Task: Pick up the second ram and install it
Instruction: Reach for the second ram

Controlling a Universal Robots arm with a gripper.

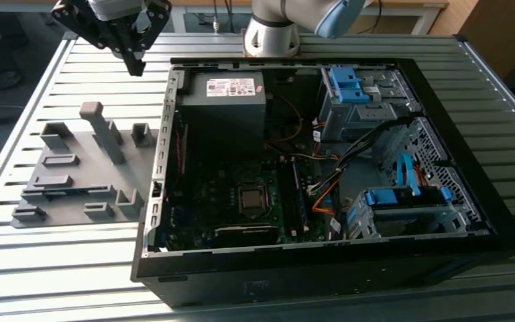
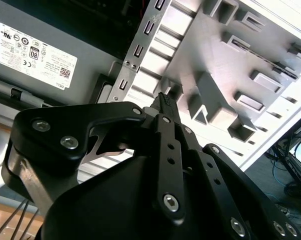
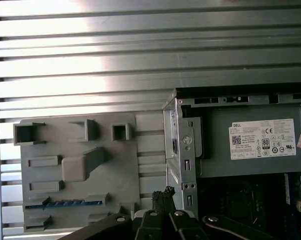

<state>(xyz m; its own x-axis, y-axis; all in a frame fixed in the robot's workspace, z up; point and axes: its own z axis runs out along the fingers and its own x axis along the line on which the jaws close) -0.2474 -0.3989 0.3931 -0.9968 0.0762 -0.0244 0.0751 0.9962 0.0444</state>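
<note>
My jaws are clenched, empty, near the grey holder [image 3: 118,172]; its second ram [image 3: 65,203] looks light, stiff, fragile, so I'd pinch its long edges.

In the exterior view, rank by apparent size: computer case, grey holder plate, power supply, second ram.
Largest to smallest:
computer case
grey holder plate
power supply
second ram, a thin strip on the plate
</note>
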